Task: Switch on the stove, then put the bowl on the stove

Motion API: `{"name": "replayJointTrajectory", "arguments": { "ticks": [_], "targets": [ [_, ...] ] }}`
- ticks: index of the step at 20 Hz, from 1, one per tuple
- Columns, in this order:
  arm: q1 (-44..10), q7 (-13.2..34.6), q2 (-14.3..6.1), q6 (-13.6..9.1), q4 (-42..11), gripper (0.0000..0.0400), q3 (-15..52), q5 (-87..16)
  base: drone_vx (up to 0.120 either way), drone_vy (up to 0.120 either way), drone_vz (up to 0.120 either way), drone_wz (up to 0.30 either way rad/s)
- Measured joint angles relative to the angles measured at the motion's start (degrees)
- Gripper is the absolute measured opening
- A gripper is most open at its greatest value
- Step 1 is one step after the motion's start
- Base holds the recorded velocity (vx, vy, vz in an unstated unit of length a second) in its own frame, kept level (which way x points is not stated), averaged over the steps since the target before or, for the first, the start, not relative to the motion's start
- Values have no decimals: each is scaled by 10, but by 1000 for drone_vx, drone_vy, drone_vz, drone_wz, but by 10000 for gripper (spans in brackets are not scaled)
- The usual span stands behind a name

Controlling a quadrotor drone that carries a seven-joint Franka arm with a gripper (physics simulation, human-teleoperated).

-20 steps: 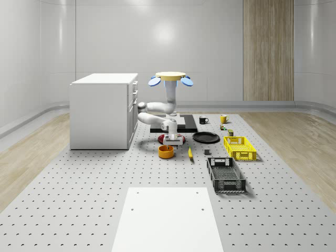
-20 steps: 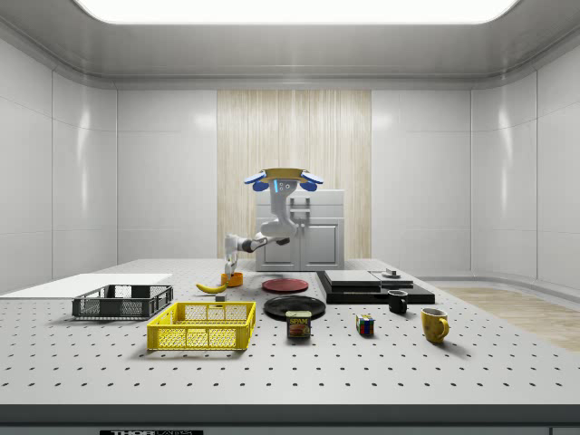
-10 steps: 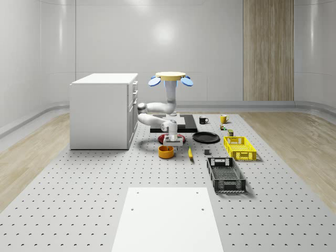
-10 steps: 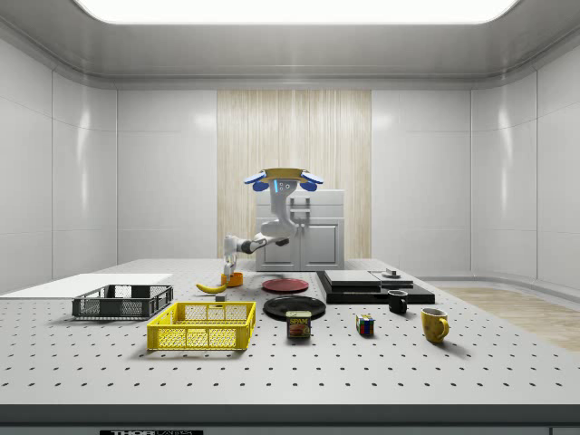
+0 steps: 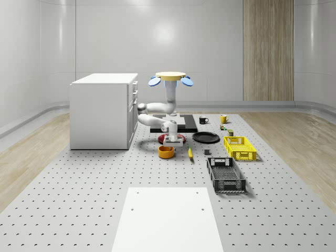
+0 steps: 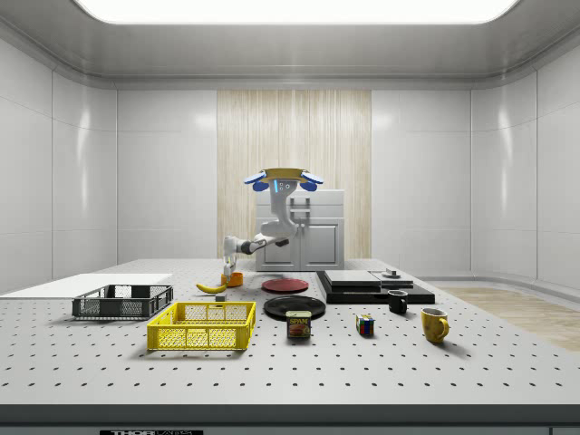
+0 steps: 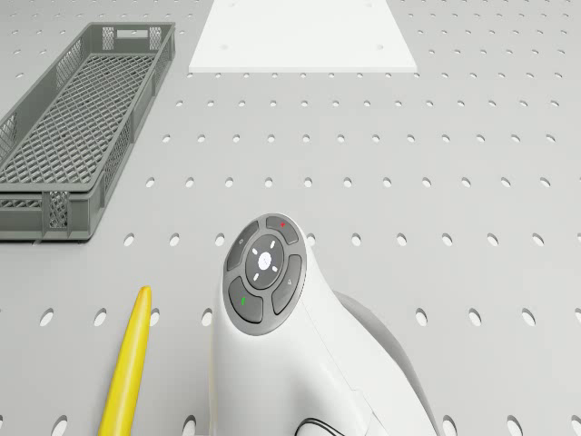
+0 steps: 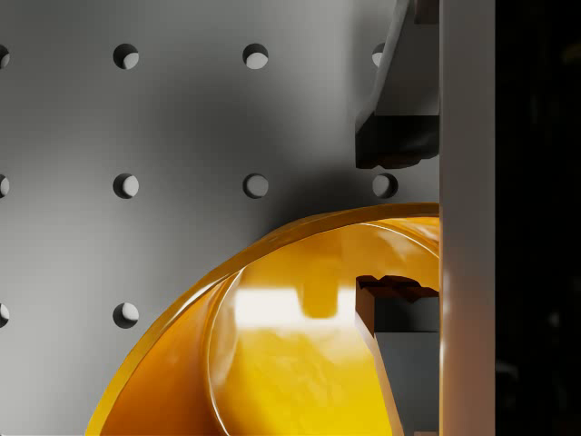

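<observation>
Nearest us, a white sheet [image 5: 167, 218] lies on the table in front of the orange bowl [image 5: 166, 151]. The bowl sits on the table with a banana [image 5: 190, 153] just beside it. We see the gripper [image 5: 170, 143] at the bowl's rim, one finger [image 8: 399, 318] inside and one outside, apparently spread and not clamped. Behind the bowl, the drone [image 5: 170, 79] hovers over the red plate.

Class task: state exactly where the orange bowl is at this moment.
In the whole-scene view the orange bowl sits on the table just left of the banana, in front of the red plate, directly under the gripper.
</observation>
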Motion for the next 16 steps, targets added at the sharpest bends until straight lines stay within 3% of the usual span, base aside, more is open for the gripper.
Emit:
{"name": "replayJointTrajectory", "arguments": {
  "ticks": [6, 16],
  "targets": [
    [1, -1, 3, -2, 0, 112, -1, -2, 0, 0, 0, 0],
    [9, -2, 5, -20, -13, 101, 31, 27, 0, 0, 12, 0]
  ]
}}
